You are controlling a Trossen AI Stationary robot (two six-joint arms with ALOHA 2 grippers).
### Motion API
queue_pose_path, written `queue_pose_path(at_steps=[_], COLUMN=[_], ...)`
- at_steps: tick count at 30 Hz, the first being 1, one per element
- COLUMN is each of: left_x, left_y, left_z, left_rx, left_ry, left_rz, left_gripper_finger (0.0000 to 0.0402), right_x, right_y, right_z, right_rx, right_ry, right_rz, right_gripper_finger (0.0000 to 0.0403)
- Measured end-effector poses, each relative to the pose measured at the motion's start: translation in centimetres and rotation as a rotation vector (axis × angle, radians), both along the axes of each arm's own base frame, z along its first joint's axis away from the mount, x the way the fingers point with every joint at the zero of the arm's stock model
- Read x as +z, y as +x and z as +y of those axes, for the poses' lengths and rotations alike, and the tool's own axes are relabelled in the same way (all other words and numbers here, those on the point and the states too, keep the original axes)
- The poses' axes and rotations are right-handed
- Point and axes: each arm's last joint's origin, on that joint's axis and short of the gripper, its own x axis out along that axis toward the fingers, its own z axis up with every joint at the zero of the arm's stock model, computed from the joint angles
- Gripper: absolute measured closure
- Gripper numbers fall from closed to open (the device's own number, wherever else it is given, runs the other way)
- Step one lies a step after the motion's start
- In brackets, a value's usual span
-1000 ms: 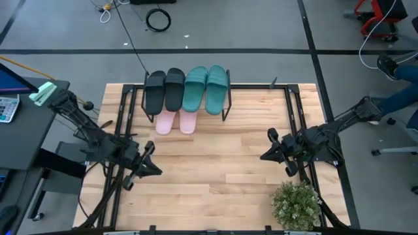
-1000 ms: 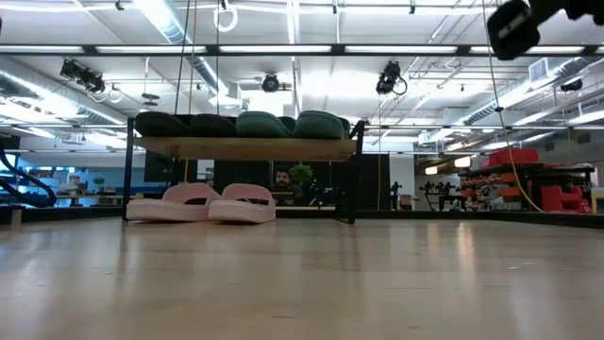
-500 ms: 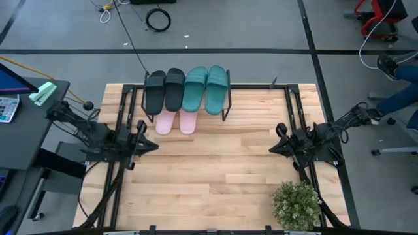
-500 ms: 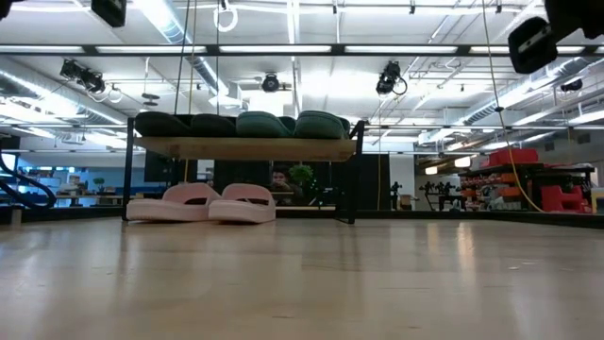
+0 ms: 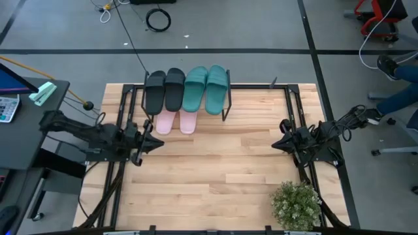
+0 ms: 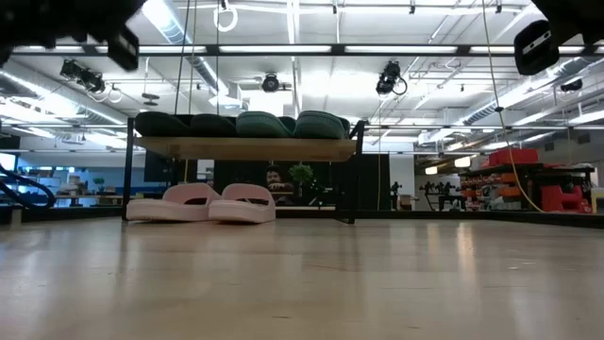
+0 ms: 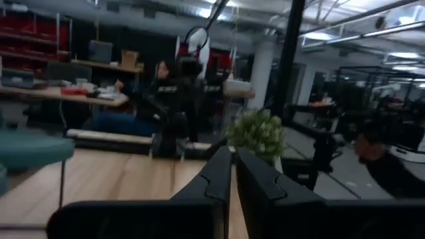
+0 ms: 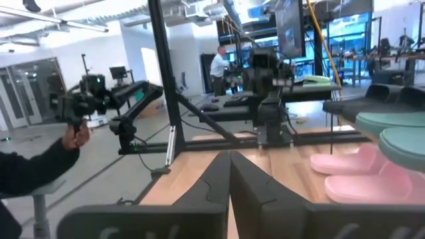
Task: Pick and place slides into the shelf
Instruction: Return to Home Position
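Note:
The shelf (image 5: 186, 104) stands at the table's far middle. Two black slides (image 5: 164, 90) and two teal slides (image 5: 206, 89) lie soles down on its plank top (image 6: 247, 148). Two pink slides (image 5: 177, 121) lie on the table under the plank, their near ends sticking out; they also show in the low view (image 6: 201, 203) and the right wrist view (image 8: 358, 174). My left gripper (image 5: 155, 145) hovers near the table's left edge, shut and empty, fingers pointing right (image 7: 232, 169). My right gripper (image 5: 277, 144) hovers near the right edge, shut and empty, fingers pointing left (image 8: 229, 166).
A small potted plant (image 5: 297, 204) stands at the table's near right corner, close under my right arm. Black frame rails run along the table's left (image 5: 121, 124) and right (image 5: 297, 117) sides. A person's arm holding a controller shows beyond the table (image 8: 46, 159).
My left gripper has gone toward the far edge, turning from a near-right slant until it points straight right. My right gripper has drawn back toward the right edge. The slides and shelf have stayed put.

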Motion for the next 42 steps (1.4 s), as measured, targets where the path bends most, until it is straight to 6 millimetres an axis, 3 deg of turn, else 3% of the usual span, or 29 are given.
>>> queue_pose_path(at_steps=[7, 18, 31, 42], left_x=[0.0, 0.0, -0.8, -1.5], left_y=[-0.6, -1.3, -1.1, -0.9], left_z=[0.2, 0.4, 0.4, 0.3], left_rx=[-0.034, -0.04, -0.042, -0.046], left_ry=[0.012, -0.004, -0.018, -0.024], left_rz=[-0.064, -0.06, -0.008, 0.066], left_gripper_finger=[0.0366, 0.0381, 0.0365, 0.0378], right_x=[-0.8, -0.8, -3.2, -5.2], right_y=[0.0, -0.3, 0.6, 1.1], right_z=[0.0, -0.3, 0.2, 0.3], right_rx=[-0.007, -0.037, -0.033, -0.062], right_ry=[0.022, 0.024, 0.059, 0.087], right_rz=[0.08, 0.057, 0.048, 0.06], right_gripper_finger=[0.0389, 0.0389, 0.0389, 0.0389])
